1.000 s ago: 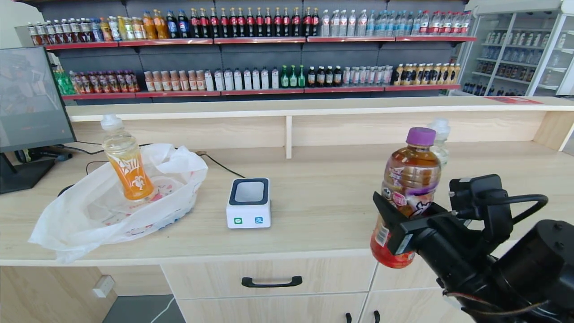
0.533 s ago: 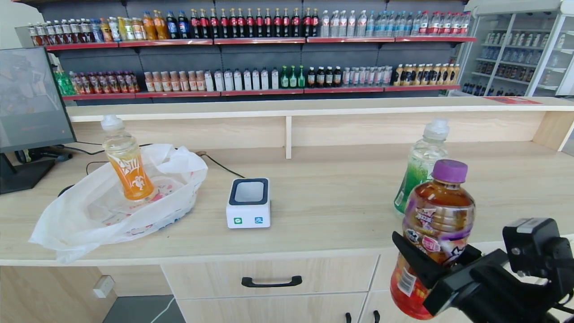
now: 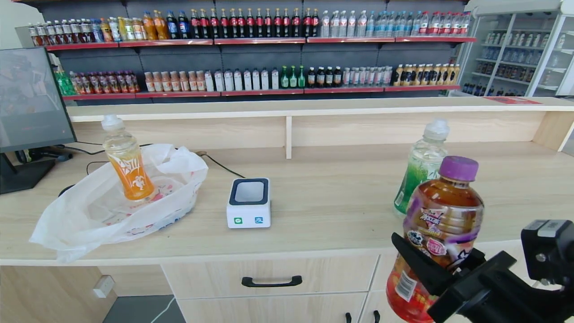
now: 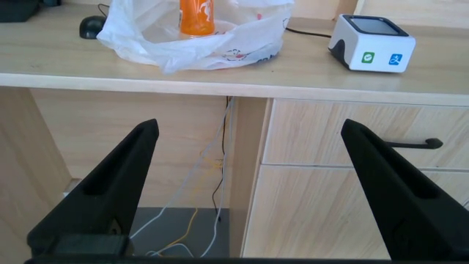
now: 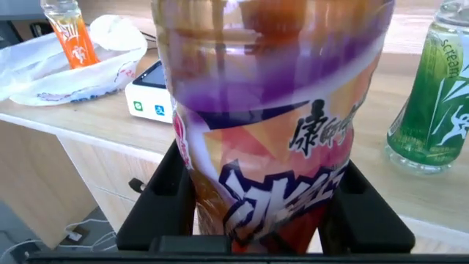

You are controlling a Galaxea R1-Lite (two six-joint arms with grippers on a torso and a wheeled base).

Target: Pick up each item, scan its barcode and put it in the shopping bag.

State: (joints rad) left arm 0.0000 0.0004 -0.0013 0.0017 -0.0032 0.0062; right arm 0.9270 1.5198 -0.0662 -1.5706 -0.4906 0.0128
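The right gripper [image 3: 437, 269] is clamped on the lower half of the purple-capped tea bottle [image 3: 441, 224], holding it upright in the air just off the counter's [image 3: 336, 206] front edge, near its right end. A green bottle [image 3: 421, 166] stands on the counter behind it. The scanner [image 3: 249, 202] sits mid-counter towards the front edge. At the left end lies the shopping bag [image 3: 80, 215] with an orange bottle [image 3: 128, 166] upright in it. The left gripper [image 4: 249, 126] hangs below the front edge, its jaws spread wide and empty.
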